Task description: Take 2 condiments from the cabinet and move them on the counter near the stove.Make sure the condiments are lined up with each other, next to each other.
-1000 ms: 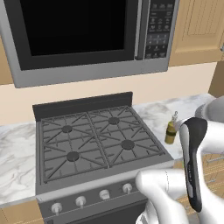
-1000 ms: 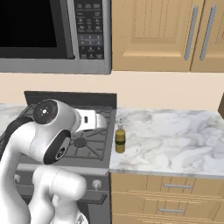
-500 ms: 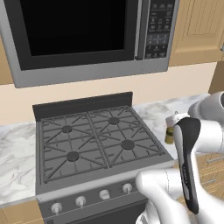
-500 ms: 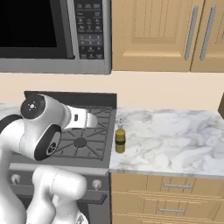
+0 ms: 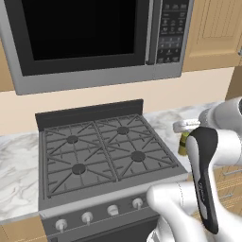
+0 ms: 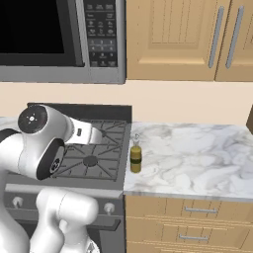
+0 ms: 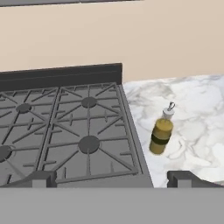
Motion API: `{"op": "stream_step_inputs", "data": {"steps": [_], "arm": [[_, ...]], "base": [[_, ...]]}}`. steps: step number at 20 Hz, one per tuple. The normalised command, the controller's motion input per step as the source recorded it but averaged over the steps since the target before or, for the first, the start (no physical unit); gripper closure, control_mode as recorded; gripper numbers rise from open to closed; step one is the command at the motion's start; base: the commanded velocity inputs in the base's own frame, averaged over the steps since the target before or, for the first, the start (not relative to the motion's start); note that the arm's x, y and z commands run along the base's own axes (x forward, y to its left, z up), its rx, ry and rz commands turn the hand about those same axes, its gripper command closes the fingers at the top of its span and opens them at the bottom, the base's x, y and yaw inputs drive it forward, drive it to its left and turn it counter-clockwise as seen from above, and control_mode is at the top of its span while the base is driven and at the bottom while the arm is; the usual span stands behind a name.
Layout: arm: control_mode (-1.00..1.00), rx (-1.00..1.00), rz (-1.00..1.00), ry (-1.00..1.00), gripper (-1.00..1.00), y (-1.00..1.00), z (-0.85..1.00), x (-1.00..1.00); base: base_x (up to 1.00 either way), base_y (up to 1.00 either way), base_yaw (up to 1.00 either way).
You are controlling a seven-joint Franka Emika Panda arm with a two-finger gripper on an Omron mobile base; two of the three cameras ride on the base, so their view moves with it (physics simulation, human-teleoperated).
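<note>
One condiment, an olive-green bottle [image 7: 160, 134] with a black band and a pourer top, stands upright on the white marble counter [image 7: 197, 109] just right of the stove [image 7: 65, 131]. The same bottle [image 6: 135, 157] stands at the counter's [image 6: 197, 158] left end, beside the stove [image 6: 94, 159]. In the left base view the bottle [image 5: 182, 144] is partly hidden behind my arm. My gripper [image 7: 111, 178] is open, its fingertips [image 7: 40, 177] far apart, with nothing between them. It hangs back from the bottle, over the stove's front right corner. The cabinet is in view above the counter.
A microwave [image 5: 94, 38] hangs above the stove [image 5: 94, 156]. Panelled light-wood door cabinets [image 6: 188, 39] are above the counter, and drawers [image 6: 197, 222] below it. My own arm [image 6: 44, 143] bulks over the stove's left front.
My arm has drawn back to the left, away from the bottle. The bottle has stayed where it stands on the counter.
</note>
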Motion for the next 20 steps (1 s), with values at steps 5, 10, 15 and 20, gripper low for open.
{"op": "stream_step_inputs", "data": {"steps": [5, 10, 15, 20], "arm": [[-1.0, 0.1, 0.0, -0.03, -1.0, 0.16, 0.01, 0.0], [-1.0, 0.02, -0.03, 0.02, -1.0, 0.12, 0.1, 0.0], [-1.0, 0.0, -0.08, 0.05, -1.0, 0.14, 0.09, 0.0], [-1.0, 0.0, -0.04, 0.0, -1.0, 0.1, 0.02, 0.0]], "base": [[0.0, 0.0, 0.0], [0.0, 0.0, 0.0], [0.0, 0.0, 0.0], [0.0, 0.0, 0.0]]}}
